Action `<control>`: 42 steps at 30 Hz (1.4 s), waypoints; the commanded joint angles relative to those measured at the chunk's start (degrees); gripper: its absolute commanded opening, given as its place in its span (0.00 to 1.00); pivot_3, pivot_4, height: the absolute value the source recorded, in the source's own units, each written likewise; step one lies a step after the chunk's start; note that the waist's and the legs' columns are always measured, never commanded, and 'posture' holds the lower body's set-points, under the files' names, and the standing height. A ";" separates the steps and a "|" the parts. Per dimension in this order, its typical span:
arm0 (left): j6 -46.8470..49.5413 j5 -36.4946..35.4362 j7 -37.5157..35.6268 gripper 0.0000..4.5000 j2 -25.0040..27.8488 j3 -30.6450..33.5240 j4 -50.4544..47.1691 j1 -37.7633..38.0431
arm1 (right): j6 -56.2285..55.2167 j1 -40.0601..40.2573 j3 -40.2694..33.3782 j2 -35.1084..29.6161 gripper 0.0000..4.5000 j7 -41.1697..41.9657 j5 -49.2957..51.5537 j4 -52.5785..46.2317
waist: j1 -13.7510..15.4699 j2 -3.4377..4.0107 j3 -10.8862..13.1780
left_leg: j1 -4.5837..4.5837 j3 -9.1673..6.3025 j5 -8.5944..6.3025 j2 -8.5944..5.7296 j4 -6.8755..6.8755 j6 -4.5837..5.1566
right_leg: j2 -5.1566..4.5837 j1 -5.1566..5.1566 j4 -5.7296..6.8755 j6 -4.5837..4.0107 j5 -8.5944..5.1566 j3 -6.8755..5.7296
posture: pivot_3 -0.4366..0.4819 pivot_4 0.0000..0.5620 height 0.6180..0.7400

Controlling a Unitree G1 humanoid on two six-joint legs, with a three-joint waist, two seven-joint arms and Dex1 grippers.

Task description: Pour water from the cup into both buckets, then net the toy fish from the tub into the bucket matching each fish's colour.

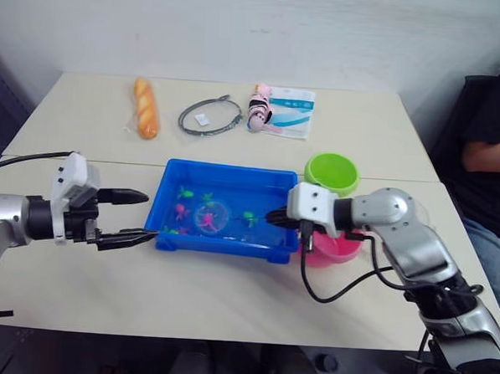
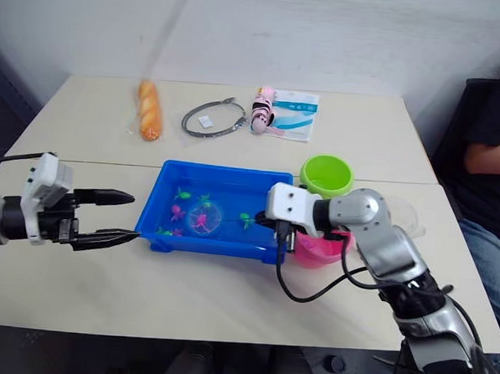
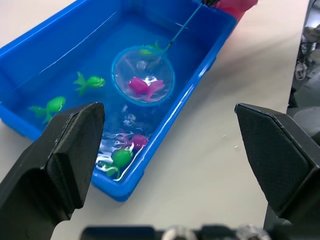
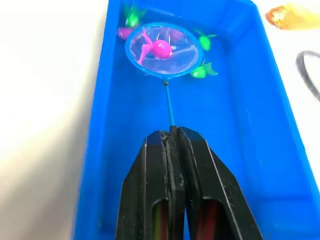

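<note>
L gripper fingers spread wide, idle; R gripper pinched tight, arm bent inward.

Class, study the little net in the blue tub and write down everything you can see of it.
The net is a small round hoop of light blue plastic with pale, see-through mesh, on a long thin blue handle. It is held above the water in the blue tub, hoop roughly level. A pink fish sits inside the hoop; green fish float just outside it. The right pincer, fingers closed, grips the handle's end.
</note>
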 commanded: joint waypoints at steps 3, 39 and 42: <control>0.42 -2.59 -1.24 1.00 -1.11 -3.25 0.12 -6.00 | 12.02 3.41 -11.04 -3.25 0.00 -1.97 9.61 -6.84 | 0.10 0.00 0.00 | 0.00 -0.02 -0.01 -0.01 -0.03 0.01 | -0.01 0.01 -0.04 0.00 0.00 -0.02 | 0.48 0.27 1.00; -7.45 4.41 -9.72 1.00 -12.71 -21.64 10.62 -28.17 | -89.68 48.44 -57.50 -17.74 0.00 -27.59 -32.30 5.65 | 0.16 -0.03 0.02 | 0.19 0.28 0.20 0.01 -0.03 -0.34 | 0.27 0.16 -0.03 0.10 0.03 0.30 | 0.48 0.27 1.00; -7.20 4.27 -9.96 1.00 -12.69 -21.32 10.10 -27.71 | -92.08 51.40 -55.60 -18.40 0.00 -27.48 -33.05 4.00 | 0.00 -0.03 0.02 | 0.22 0.33 0.20 -0.01 0.03 -0.34 | 0.25 0.18 0.02 0.11 0.03 0.35 | 0.48 0.27 1.00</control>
